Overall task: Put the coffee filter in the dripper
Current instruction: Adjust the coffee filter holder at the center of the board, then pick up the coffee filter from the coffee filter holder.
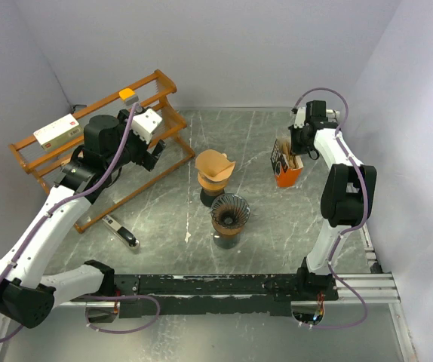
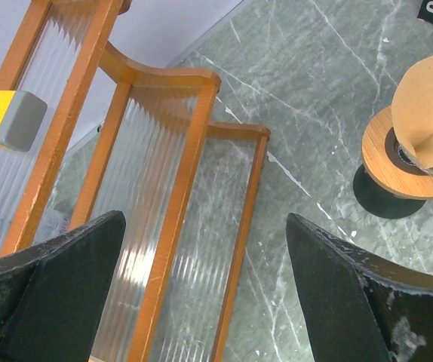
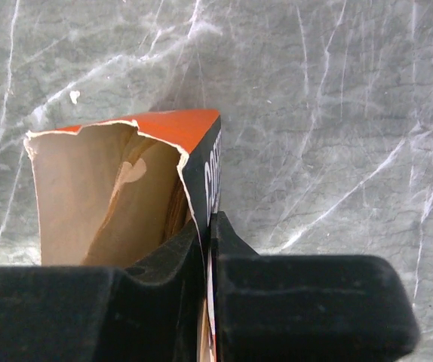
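Orange cardboard fills my right wrist feed: the filter box [image 3: 198, 139] stands upright on the grey-green marble counter [image 1: 277, 226] with its top torn open. The right fingers [image 3: 210, 230] are pressed together on its dark side wall, one finger inside the box and one outside. There's a stack of brown paper tucked against that wall inside, and I honestly can't tell if any of it is caught in the pinch too. From the top camera the box is over on the right side of the counter, well apart from everything else. The one coffee filter [image 1: 215, 164] I can see out in the open is a tan cone sitting tilted on a wooden ring stand [image 1: 210, 181] near the middle of the counter. Just in front of that, closer to the arm bases, is the dripper [image 1: 229, 212], dark and ribbed, perched on a dark cup. My left arm is way over on the other side, with the left fingers [image 1: 155, 155] spread wide apart and hovering over the wooden rack [image 2: 194, 151] at the back left. The rack carries a white box [image 1: 56, 130] and a yellow and grey block [image 1: 128, 95]. A dark-handled tool [image 1: 122, 231] lies flat on the counter in front of the rack, can't make out what it is.
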Tool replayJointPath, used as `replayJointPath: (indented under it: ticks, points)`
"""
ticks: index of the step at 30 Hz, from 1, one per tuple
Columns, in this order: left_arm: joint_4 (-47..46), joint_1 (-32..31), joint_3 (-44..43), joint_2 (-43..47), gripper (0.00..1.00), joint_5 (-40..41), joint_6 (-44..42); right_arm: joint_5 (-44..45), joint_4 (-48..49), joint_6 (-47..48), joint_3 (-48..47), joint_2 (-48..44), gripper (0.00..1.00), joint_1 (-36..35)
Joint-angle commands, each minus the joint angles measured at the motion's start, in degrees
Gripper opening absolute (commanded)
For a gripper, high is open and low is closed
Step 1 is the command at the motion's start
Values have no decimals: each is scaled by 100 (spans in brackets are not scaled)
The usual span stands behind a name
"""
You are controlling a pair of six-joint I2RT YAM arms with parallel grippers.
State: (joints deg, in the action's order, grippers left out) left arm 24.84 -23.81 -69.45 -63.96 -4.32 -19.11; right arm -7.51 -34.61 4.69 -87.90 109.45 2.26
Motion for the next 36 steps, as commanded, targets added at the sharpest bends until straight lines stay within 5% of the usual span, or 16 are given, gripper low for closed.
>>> replayJointPath:
  ticks: [1,15,36]
  points:
    - [-170,60,103,79,100,-134,-56,63,-193,292,-36,-179,8,-110]
    - [-229,193,195,100,99,28,89,293,-454,620,-628,-553,40,-125]
    - [-734,1340,454,-11,100,-446,1009,-144,-4,507,-527,-1545,87,-137]
